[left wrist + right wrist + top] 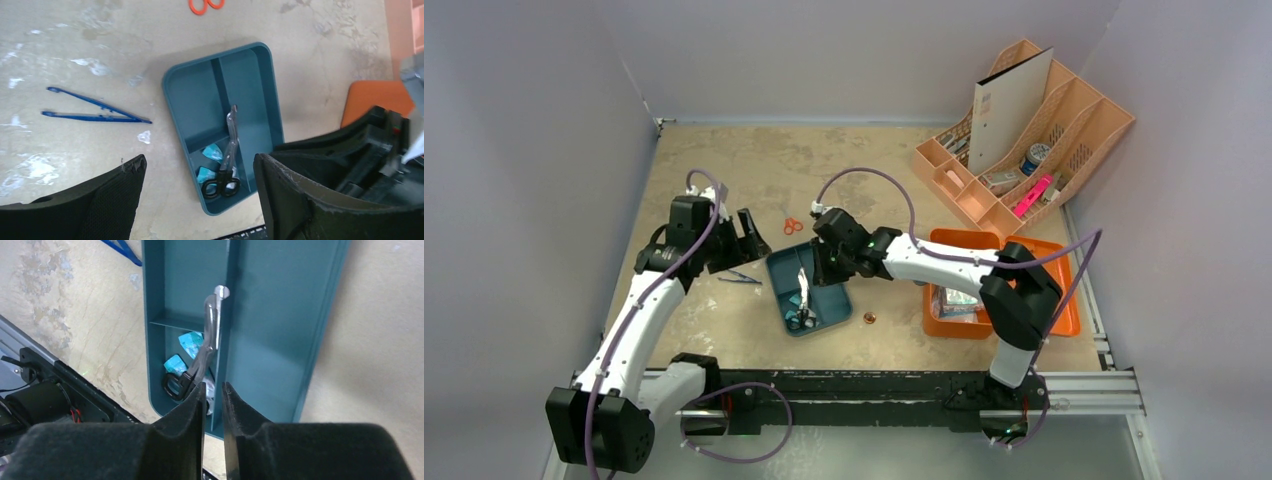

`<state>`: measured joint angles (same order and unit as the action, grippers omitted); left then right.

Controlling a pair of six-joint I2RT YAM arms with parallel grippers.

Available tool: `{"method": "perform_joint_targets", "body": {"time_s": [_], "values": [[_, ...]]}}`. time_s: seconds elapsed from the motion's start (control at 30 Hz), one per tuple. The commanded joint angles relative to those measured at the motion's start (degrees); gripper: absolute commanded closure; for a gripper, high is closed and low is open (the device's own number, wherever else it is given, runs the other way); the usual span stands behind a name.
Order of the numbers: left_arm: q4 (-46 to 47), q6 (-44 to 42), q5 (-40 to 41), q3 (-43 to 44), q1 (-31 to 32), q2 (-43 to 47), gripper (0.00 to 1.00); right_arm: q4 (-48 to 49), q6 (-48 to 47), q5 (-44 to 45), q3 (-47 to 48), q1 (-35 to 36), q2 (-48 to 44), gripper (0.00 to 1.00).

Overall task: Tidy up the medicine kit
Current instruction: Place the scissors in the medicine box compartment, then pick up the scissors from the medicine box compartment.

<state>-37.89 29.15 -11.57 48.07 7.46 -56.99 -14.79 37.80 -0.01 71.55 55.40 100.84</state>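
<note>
Medicine kit (pixel 959 240): bright orange plastic case with rounded corners. It lies at the right of the surface toward the near edge, with the right arm crossing above it. The print on the packets inside is too small to read.
Teal tray (pixel 172 85): shallow moulded plastic, ribbed into compartments. It sits left of the kit and apart from it.
Shears (pixel 227 160): bent steel blades and black loop handles. They lie along the tray's centre rib, handles over teal foil packets (pixel 212 152).
Right gripper (pixel 213 390): black textured fingers a narrow slit apart with nothing between them, above the tray beside the shears' blades.
Left gripper (pixel 199 160): fingers spread wide and empty, above the surface just left of the tray.
Tweezers (pixel 95 110): blue plastic, on the surface left of the tray.
Scissors (pixel 793 225): orange handles, beyond the tray.
Desk organizer (pixel 1024 130): peach lattice plastic in the far right corner, with a white folder standing upright in it.
Surface (pixel 724 160): beige, mottled, scuffed white.
</note>
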Motion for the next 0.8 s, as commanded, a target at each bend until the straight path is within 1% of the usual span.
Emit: {"method": "perform_joint_targets", "body": {"time_s": [0.0,0.03,0.07,0.1,0.3,0.4,0.5,0.63,0.77], "values": [[2.17,-0.11,-7.11,-0.54,-0.37,-1.09,0.25,2.04,-1.83,-2.16,3.43,1.66,1.9,0.78],[2.05,-0.06,-6.91,-0.48,-0.43,-1.59,0.25,2.1,-0.85,-1.51,3.73,2.11,2.29,0.75],[1.92,0.07,-6.39,-0.38,-0.4,-2.03,0.26,2.08,-0.36,-0.66,4.14,2.54,2.69,0.69],[1.75,0.21,-5.7,-0.23,-0.43,-2.37,0.26,1.86,0.06,0.26,4.61,2.88,3.16,0.66],[0.24,1.69,-0.37,0.5,-1.4,-2.89,0.25,-1.31,-0.76,8.64,9.4,3.5,6.92,0.57],[-0.22,2.88,0.45,0.67,-2.89,-3.09,0.23,-2.68,-3.14,10.15,12.24,3.59,9.19,0.53],[-0.43,4.47,-1.86,0.75,-4.64,-3.9,0.23,-5.8,-4.16,12.55,15.02,3.71,11.3,0.52],[0.48,6.09,-6.43,-0.06,-7.33,-5.27,0.23,-6.74,-5.63,14.13,16.71,3.81,13.18,0.51],[2.03,6.63,-11.43,-1.5,-10.94,-6.97,0.24,-7.95,-6.72,14.41,18.81,3.87,15.4,0.51]]}}
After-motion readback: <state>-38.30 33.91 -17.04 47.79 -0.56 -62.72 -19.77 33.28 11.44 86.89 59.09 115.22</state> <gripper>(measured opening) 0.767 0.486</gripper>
